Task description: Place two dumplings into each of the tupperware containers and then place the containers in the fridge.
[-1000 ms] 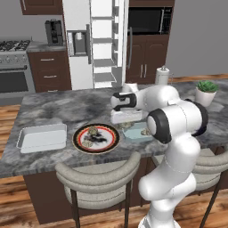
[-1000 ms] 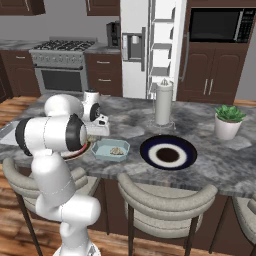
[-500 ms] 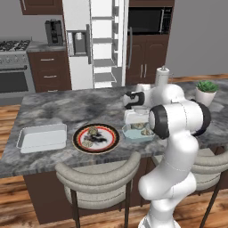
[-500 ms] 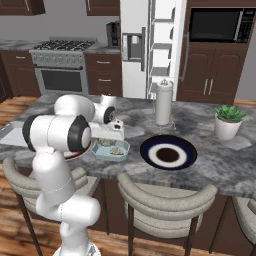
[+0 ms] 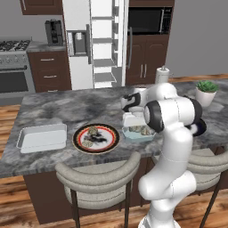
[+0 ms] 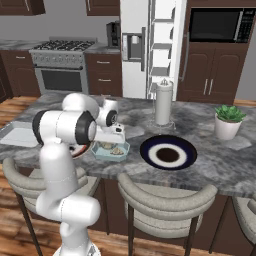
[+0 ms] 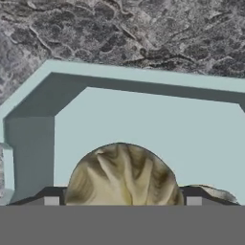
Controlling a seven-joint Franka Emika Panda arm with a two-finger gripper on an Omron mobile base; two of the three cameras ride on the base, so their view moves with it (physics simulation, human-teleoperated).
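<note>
White rounded arm (image 5: 171,147) — dark joints — glossy.

I saw a marble counter (image 5: 58,107), dark cabinets (image 6: 212,75), a stove (image 6: 62,65), wood floor (image 5: 11,200) and grey stools (image 6: 165,200).

1. My arm rises from the base, folds at the elbow and reaches forward – the forearm runs low and level.
2. My wrist bends so the hand faces straight down.
3. My gripper (image 7: 122,198) hangs low, fingertips (image 7: 50,197) spread wide apart – a dumpling (image 7: 122,174) sits between them; whether they press it I cannot tell.
</note>
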